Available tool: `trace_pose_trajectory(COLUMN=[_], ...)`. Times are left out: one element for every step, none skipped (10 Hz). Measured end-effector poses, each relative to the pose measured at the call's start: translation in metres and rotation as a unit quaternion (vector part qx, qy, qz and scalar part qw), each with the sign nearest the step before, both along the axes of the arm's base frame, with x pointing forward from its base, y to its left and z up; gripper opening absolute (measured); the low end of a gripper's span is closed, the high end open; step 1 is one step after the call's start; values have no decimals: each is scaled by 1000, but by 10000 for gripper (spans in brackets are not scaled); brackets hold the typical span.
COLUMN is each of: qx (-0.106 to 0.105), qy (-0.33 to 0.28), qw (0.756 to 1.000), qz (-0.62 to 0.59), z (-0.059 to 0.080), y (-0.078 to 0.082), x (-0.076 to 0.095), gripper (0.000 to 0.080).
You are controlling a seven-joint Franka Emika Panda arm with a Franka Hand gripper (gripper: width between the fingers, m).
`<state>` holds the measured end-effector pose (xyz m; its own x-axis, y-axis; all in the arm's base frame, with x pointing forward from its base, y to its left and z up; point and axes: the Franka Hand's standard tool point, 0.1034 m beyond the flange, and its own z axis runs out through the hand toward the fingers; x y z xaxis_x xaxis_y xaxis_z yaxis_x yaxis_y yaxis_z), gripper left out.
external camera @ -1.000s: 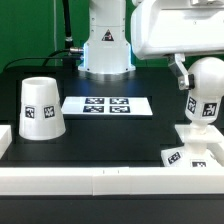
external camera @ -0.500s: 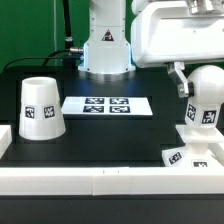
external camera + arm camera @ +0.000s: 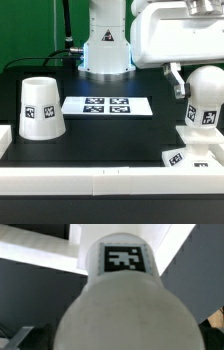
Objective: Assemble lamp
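The white bulb point(image 3: 208, 105) stands upright at the exterior view's right, its lower end on the flat square base point(image 3: 183, 155). My gripper point(image 3: 204, 86) is open around the bulb's round head, and one finger point(image 3: 176, 80) shows beside it. In the wrist view the bulb point(image 3: 120, 303) fills the picture with its tag facing the camera, and my gripper point(image 3: 122, 339) is around it. The tapered shade point(image 3: 40, 107) stands alone on the table at the exterior view's left.
The marker board point(image 3: 107, 105) lies flat in the middle of the table. The robot's base point(image 3: 106, 50) stands behind it. White rails point(image 3: 100, 180) edge the table's front, partly hiding the lamp base.
My gripper and the bulb have moved down a little toward the base. The shade has not moved.
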<state>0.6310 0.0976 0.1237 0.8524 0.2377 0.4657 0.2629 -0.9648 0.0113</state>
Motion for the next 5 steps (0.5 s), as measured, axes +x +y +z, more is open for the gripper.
trace_pose_trajectory(qx=[0, -1, -1, -2, -2], qy=[0, 2, 5, 9, 14], qw=[1000, 1000, 1000, 1000, 1000], qz=[0, -1, -1, -1, 0], z=[2, 5, 10, 17, 27], y=[0, -2, -3, -4, -5], x=[1, 2, 4, 5, 5], gripper=[694, 698, 698, 698, 698])
